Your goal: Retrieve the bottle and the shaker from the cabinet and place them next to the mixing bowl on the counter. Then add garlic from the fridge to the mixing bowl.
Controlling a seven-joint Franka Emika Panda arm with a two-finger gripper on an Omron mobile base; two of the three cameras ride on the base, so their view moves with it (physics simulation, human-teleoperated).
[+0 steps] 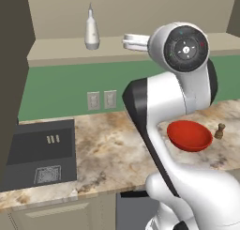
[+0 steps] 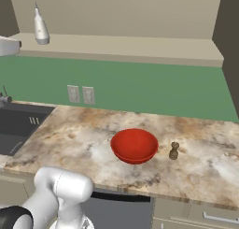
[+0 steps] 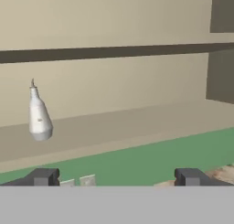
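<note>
Left to right. Sink (image 1: 40, 154): dark, square, set into the counter (image 1: 108, 154) at far left, drain grate in its front corner.

Cabinet (image 1: 70, 48): beige, tan inside, thick pale shelf edge, open front. Bottle (image 1: 92, 29) stands upright on the bottom shelf toward the left, a little back from the edge. Slim, pale grey-white, pear-shaped body narrowing to a long thin neck. Same bottle in the right base view (image 2: 40, 27) and in the hand view (image 3: 39, 115), left of centre there.

Two pale wall outlets (image 1: 101, 100) on the green backsplash below the shelf.

Gripper (image 3: 116, 177): fingers (image 3: 43, 176) spread wide, nothing between them. It sits level with the cabinet shelf, right of the bottle and apart from it, no contact. In the left base view the pale hand pokes out left of the arm's round joint, over the shelf edge; fingertips not clear there.

Counter: beige-brown marbled stone, pale rim. Bowl (image 1: 190, 136): wide, shallow, glossy red, sits on the counter right of centre, nothing inside as far as I can see.

Shaker (image 1: 219, 131): small, dark brown, mill-shaped, round knob on top. Upright on the counter just beside the bowl on its right, small gap visible in the right base view (image 2: 174, 151).
</note>
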